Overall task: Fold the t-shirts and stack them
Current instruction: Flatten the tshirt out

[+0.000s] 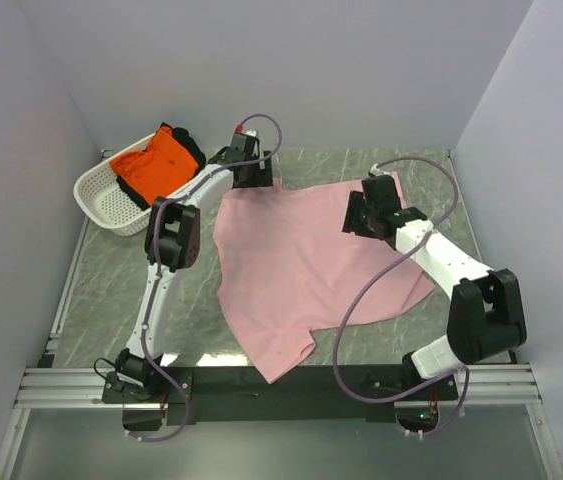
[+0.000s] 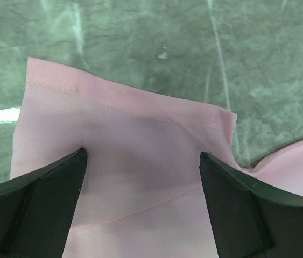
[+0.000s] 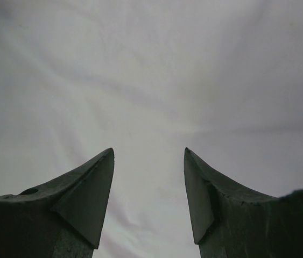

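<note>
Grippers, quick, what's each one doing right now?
Left gripper: open, empty, over the pink t-shirt at its hemmed edge.
Right gripper: open, empty, above the same shirt.

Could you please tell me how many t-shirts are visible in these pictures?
2. A light pink fabric t-shirt lies spread on the green marble table; a bright orange t-shirt sits bundled in the white perforated plastic basket, far left. Dark fabric beside it may hide another.

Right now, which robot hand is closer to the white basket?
Left. The left gripper hovers near the basket, over a far corner of the pink shirt; the right gripper is across the shirt, farther away.
</note>
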You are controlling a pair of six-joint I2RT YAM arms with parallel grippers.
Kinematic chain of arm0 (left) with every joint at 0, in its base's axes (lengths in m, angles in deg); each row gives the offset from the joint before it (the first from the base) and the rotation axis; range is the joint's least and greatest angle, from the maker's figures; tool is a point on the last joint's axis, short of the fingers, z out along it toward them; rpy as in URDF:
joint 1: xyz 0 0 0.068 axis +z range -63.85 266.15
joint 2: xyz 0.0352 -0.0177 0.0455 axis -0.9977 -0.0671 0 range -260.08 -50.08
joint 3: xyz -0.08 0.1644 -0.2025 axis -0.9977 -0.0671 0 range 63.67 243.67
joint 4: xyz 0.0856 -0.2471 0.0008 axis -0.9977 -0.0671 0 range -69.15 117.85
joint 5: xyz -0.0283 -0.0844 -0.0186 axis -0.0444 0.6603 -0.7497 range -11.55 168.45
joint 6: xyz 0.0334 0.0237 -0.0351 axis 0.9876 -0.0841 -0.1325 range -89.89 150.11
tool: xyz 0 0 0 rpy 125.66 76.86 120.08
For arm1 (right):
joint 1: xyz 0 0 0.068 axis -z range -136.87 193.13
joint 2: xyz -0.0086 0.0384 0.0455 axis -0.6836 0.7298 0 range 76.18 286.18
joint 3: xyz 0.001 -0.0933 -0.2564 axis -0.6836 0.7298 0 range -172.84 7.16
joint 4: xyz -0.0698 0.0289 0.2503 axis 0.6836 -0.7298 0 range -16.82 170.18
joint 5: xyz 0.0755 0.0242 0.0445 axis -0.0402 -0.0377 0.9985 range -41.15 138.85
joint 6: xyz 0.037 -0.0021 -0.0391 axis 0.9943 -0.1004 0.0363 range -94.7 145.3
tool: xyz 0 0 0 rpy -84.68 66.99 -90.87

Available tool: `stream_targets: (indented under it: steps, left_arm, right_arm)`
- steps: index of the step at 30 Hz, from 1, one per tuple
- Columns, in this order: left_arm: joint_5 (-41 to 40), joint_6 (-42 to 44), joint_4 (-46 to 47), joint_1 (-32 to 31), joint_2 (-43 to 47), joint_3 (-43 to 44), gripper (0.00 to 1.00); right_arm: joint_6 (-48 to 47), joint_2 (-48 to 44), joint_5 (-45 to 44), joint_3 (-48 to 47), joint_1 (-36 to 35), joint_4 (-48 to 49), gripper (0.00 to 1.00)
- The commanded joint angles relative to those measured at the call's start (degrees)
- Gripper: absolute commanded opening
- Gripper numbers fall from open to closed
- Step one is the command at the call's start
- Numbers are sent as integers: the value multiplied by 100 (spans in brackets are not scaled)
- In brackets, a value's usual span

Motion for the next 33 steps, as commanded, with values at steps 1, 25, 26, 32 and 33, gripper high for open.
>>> stream_targets:
  steps: [1,25,26,32,33]
  left_arm:
    - [-237,108,-317,227,-117,348,93]
    - [-369,-261,597,-959,2477,-4108,93]
    - [-395,-261,553,-968,2406,-4081,93]
    - [-598,-147,289,-915,1852,-3660,94]
    - [-589,-138,271,-898,1721,-3511,94]
  right_arm:
    - [42,-377,-221,208,-26,-67,62]
    - [367,-299,-99,1096,-438,319,62]
    - [393,-290,-81,1123,-482,380,62]
    - [674,-193,130,1325,-895,670,62]
    - [753,-150,148,1342,-957,715,62]
